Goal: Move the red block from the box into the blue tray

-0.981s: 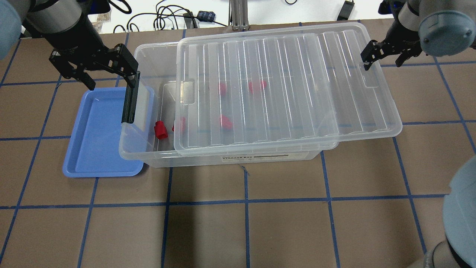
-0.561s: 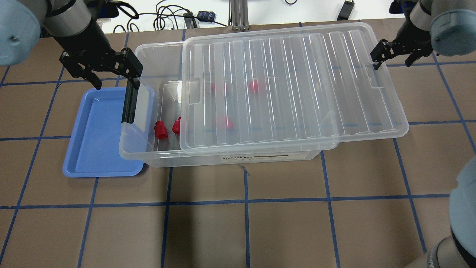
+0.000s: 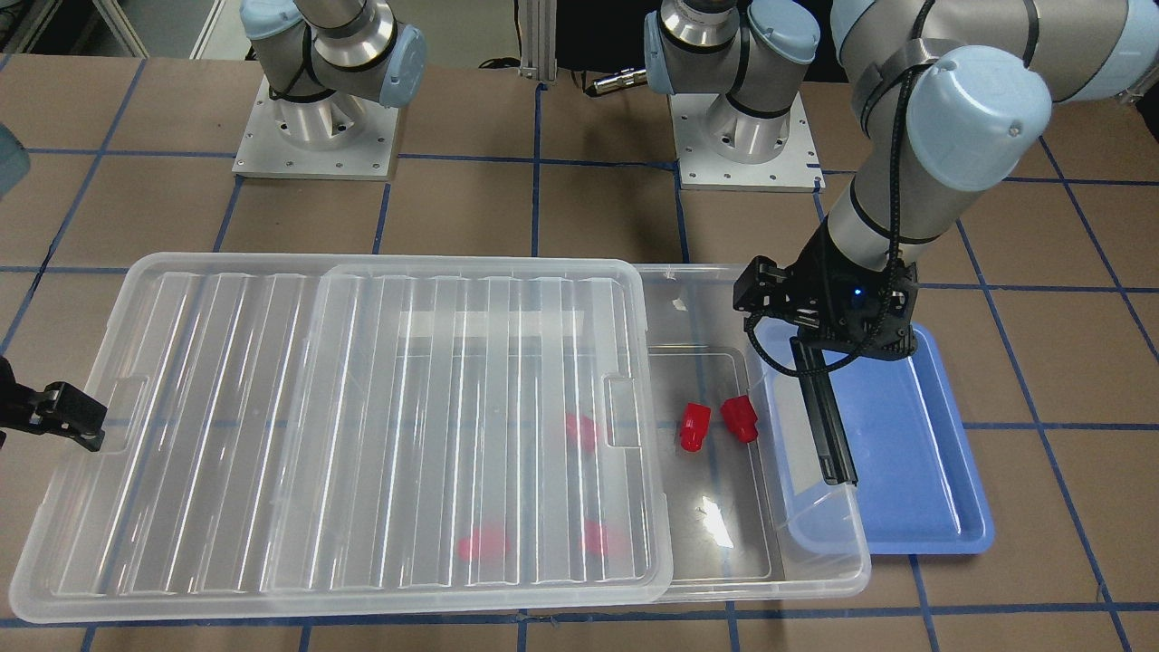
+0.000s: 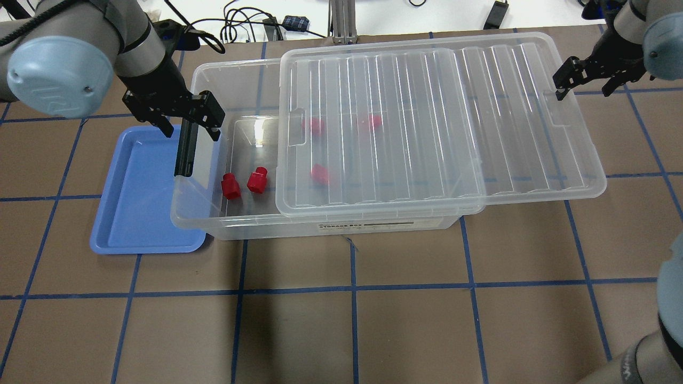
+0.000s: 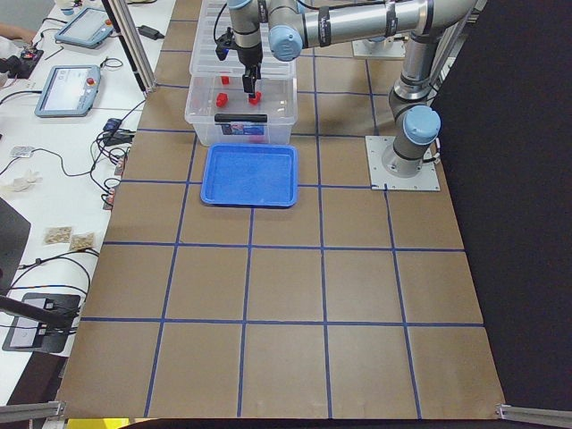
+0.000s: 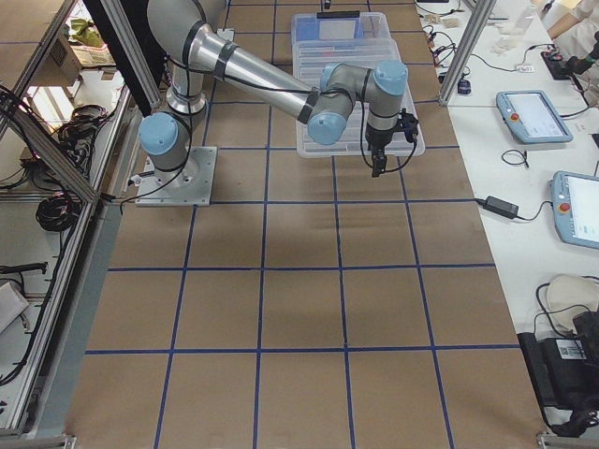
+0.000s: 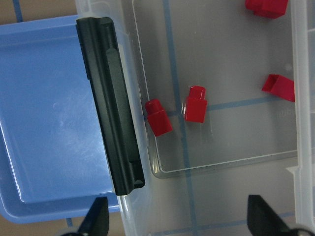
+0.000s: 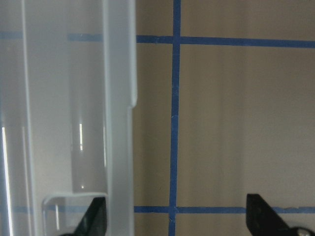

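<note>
Overhead exterior view, read left to right, as I am monitoring it from the remote station. The blue tray (image 4: 133, 213) is lying flat on the brown gridded table (image 4: 352, 330), and its right edge is passing beneath the overhanging end rim of the box (image 4: 341, 226). The left gripper (image 4: 188, 130) is hanging above that end of the box, over the far end of the black latch bar (image 4: 184, 154). Its jaws are standing spread wide and are grasping nothing. The left wrist view is showing its fingertips (image 7: 96, 219) well apart, with the box's corner between them. The red block (image 4: 231, 186) is lying on the box floor in the uncovered strip, just beside the latch-end wall. A second red block (image 4: 257, 180) is lying just to its right with a small gap between them, and both narrow stubs are pointing roughly toward the far side. The ribbed clear lid (image 4: 427, 122) is resting on the box, slid toward the right, covering the remaining floor and overhanging the box's right end. Three more red blocks (image 4: 320, 174) are showing blurred through it. The right gripper (image 4: 583, 92) is hanging at the lid's far right corner, jaws spread and clamping nothing. In the right wrist view one of its fingertips (image 8: 93, 219) is sitting beside the lid's end rim and the other is over bare table. I cannot tell whether that fingertip is touching the rim.
</note>
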Robot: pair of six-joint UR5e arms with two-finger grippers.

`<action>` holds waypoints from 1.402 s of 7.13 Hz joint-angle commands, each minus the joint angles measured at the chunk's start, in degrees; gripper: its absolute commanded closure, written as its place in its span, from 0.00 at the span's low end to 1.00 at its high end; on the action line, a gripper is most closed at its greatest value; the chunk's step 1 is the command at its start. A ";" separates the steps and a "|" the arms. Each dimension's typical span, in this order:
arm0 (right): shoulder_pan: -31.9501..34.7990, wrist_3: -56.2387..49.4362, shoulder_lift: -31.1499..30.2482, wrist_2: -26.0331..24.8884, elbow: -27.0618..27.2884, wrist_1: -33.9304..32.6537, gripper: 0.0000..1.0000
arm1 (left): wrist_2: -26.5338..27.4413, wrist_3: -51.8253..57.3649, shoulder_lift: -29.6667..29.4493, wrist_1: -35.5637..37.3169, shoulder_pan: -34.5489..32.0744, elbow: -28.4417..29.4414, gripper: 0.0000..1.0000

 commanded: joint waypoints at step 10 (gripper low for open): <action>16.34 23.98 -17.39 -0.03 -3.61 18.77 0.00 | -0.50 3.17 -7.73 19.40 -2.82 -10.32 0.15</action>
